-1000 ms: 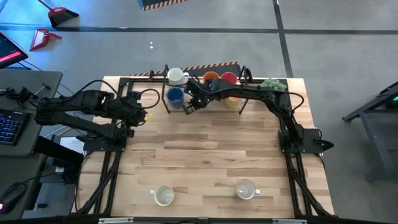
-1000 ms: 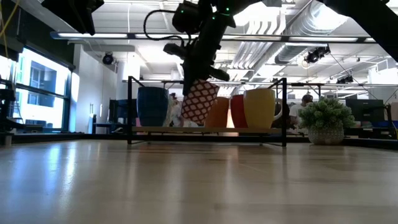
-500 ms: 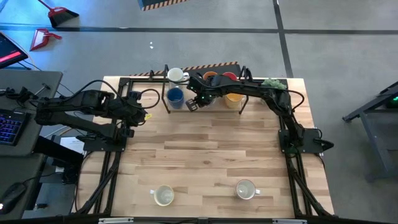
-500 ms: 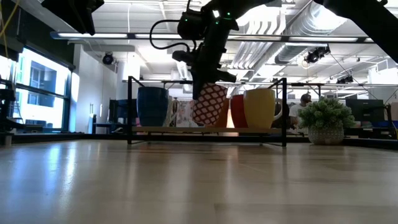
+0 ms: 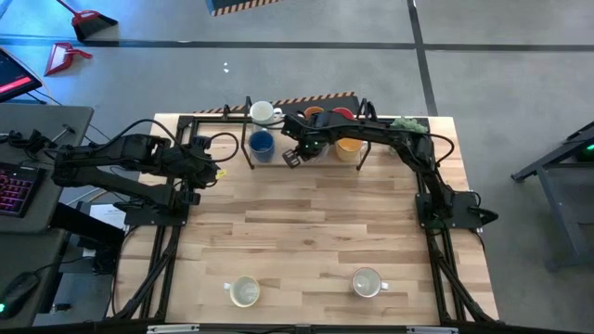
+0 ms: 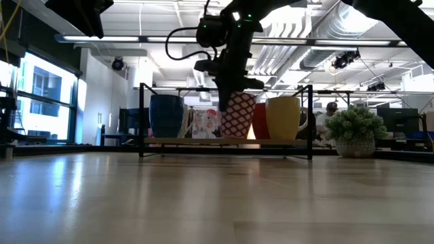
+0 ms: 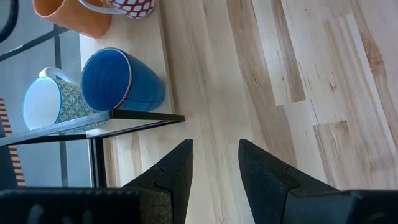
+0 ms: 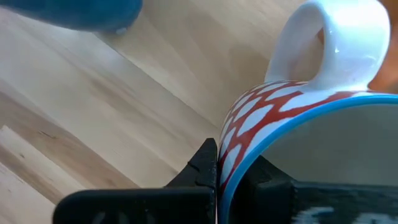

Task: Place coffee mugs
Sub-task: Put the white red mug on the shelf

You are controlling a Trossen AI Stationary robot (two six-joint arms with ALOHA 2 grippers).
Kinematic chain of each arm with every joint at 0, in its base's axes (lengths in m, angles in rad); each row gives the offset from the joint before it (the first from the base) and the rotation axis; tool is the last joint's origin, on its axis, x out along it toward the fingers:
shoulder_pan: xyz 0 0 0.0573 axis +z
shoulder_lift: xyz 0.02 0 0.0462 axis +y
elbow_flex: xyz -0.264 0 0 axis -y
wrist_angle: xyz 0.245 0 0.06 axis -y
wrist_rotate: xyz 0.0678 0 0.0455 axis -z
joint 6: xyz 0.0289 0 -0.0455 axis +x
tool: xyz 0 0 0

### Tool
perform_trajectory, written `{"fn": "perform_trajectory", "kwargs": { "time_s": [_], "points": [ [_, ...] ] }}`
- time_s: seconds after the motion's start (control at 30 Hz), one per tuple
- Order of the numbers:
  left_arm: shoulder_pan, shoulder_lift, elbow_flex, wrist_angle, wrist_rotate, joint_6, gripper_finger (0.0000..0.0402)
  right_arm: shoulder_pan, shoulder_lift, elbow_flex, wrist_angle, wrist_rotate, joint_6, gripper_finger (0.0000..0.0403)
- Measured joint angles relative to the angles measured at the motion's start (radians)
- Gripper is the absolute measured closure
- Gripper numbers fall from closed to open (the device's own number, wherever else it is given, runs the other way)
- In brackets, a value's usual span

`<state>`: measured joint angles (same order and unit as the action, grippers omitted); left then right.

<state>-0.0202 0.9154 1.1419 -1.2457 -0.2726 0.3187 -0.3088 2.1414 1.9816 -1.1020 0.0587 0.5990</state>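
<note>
**Patterned mug held at the rack on the far edge**

The left gripper waited over the table's left side, near the far-left corner, its fingers apart and holding nothing. Just beyond it a black wire-frame rack stood along the far edge of the pale wooden plank table. At the rack's left end sat a glossy blue ceramic mug, and behind it, toward the far edge, a white patterned mug.

To the right of the blue mug, the right gripper reached in from the table's right side. Its fingers were clamped on the rim of a white mug with a red lattice pattern, which hung upright at the rack, a short way from the blue one. Behind the held mug stood an orange mug, and further right in the rack a red mug and a yellow-orange mug. A small green potted plant sat by the far-right corner.

Near the table's front edge, two cream mugs stood well apart: one left of centre, one right of centre.
</note>
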Motion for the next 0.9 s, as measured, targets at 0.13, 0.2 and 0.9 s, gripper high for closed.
{"fn": "perform_trajectory", "kwargs": {
  "time_s": [0.13, 0.2, 0.9],
  "points": [
    [0.000, 0.000, 0.000, -0.005, 0.000, 0.000, 0.0282, -0.001, 0.000, 0.000, -0.031, 0.001, -0.016, 0.0403],
    [0.000, 0.000, 0.000, -0.014, 0.000, -0.002, 0.0282, -0.001, 0.000, 0.000, -0.044, 0.004, -0.024, 0.0403],
    [0.000, 0.000, 0.000, -0.044, 0.000, -0.021, 0.0282, -0.032, 0.000, 0.000, -0.050, -0.007, -0.082, 0.0394]
  ]
}}
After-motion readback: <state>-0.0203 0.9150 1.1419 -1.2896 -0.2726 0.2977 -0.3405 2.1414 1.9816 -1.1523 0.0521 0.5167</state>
